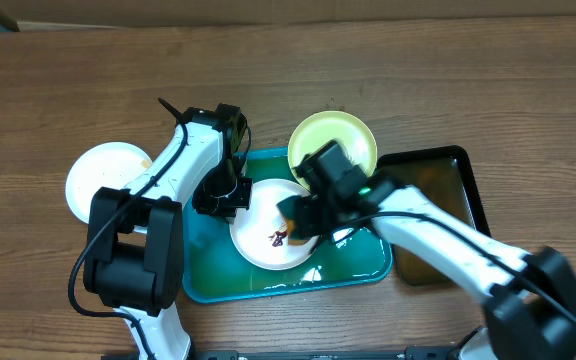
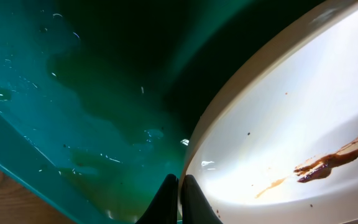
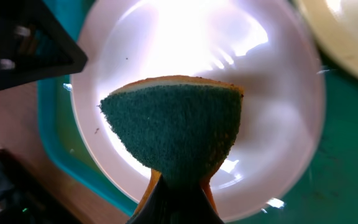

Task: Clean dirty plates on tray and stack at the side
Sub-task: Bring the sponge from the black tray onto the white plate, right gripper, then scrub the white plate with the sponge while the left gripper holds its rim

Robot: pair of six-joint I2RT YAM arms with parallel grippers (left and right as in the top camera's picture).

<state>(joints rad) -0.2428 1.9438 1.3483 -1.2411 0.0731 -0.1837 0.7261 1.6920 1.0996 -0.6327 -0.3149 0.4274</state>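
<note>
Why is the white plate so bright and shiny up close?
Right wrist view: light glare whitens the plate around the sponge; left wrist view: the plate's near rim is blurry and the tray looks shadowy; overhead view: sharp, little glare.

The sponge [image 3: 176,134] hides the middle of the white plate [image 3: 278,112] from the right wrist. The left wrist view crops its right side.

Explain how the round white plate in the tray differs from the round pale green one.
The round white plate carries a dark brown smear; the round pale green plate shows none visible. The white one lies inside the teal plastic tray, rim pinched by the left tool; the green one sits at its far edge, ungripped. Both are shallow.
</note>
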